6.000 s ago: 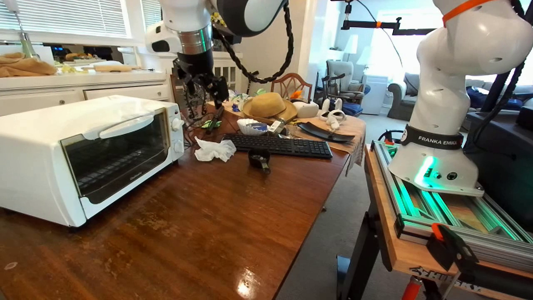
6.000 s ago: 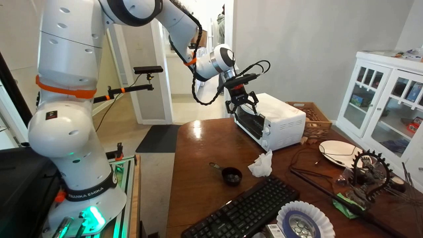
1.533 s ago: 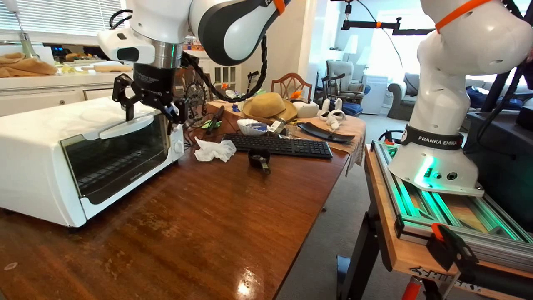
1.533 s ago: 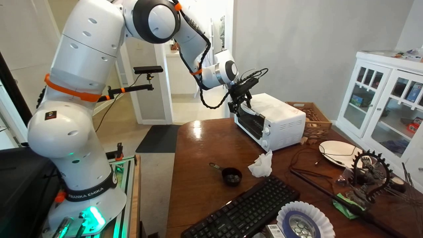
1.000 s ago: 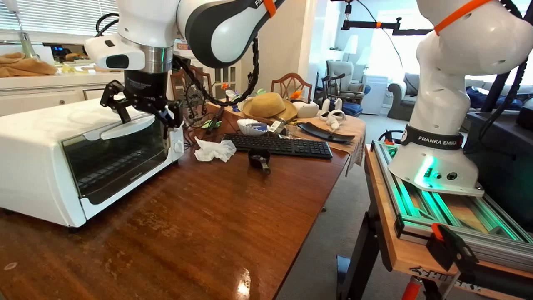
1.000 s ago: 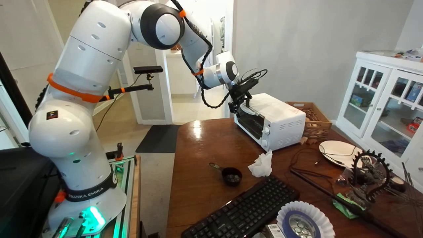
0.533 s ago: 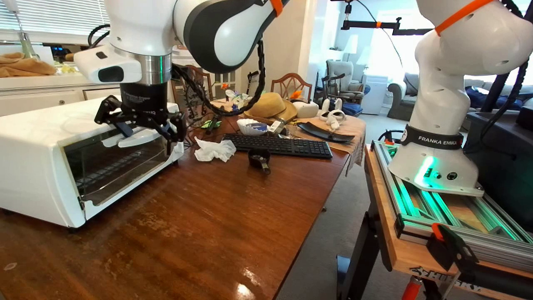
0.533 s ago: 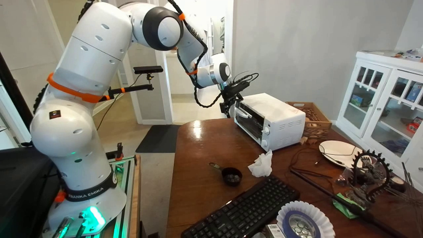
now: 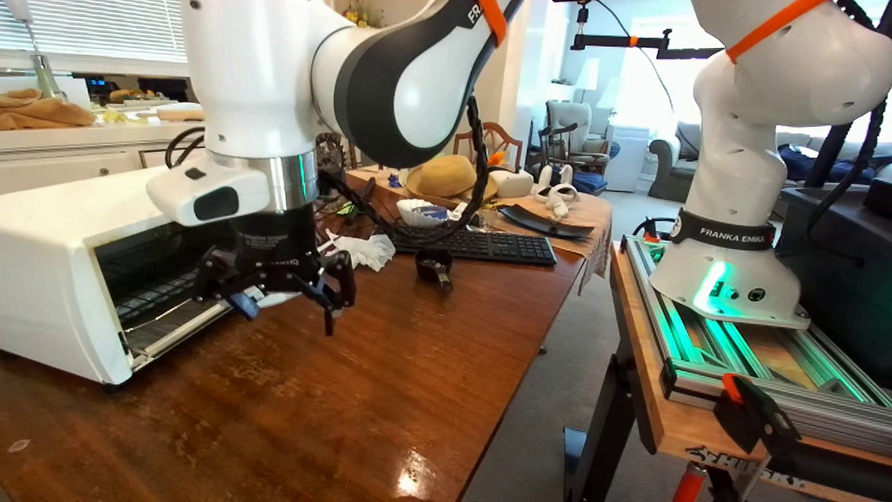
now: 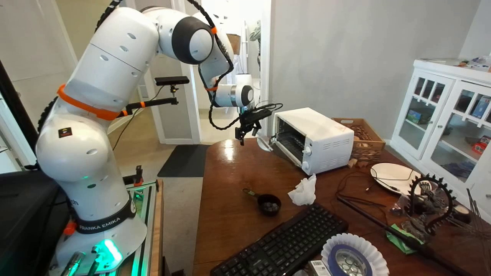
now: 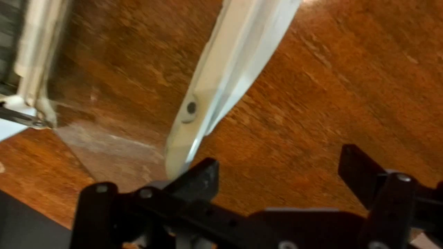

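Toaster oven, white: on a wooden surface, glass door open downward. Door handle, white: between the hand and the oven, just beside one finger in the wrist view; contact cannot be told. Hand: fingers spread apart, above the surface.

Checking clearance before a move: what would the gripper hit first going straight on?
Probably the tabletop, in line with the open gripper. Depth is unclear, though: one finger looks close to the open oven door and might brush that first.
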Action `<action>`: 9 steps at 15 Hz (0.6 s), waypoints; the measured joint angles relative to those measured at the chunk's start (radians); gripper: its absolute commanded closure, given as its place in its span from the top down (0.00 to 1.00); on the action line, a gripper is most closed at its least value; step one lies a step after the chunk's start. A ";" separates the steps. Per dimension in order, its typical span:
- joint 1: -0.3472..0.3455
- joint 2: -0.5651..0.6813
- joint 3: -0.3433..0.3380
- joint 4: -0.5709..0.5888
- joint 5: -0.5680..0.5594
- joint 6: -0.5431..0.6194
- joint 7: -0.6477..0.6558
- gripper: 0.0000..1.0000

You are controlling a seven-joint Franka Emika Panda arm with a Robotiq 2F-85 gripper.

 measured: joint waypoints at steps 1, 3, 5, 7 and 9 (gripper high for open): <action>-0.001 0.007 0.006 -0.013 0.010 0.000 -0.027 1.00; 0.001 0.005 0.009 -0.040 0.009 0.000 -0.069 1.00; 0.001 -0.020 0.000 -0.073 -0.002 0.000 -0.101 1.00; -0.003 -0.069 -0.017 -0.114 -0.022 0.000 -0.140 1.00; -0.013 -0.124 -0.041 -0.145 -0.044 0.000 -0.190 1.00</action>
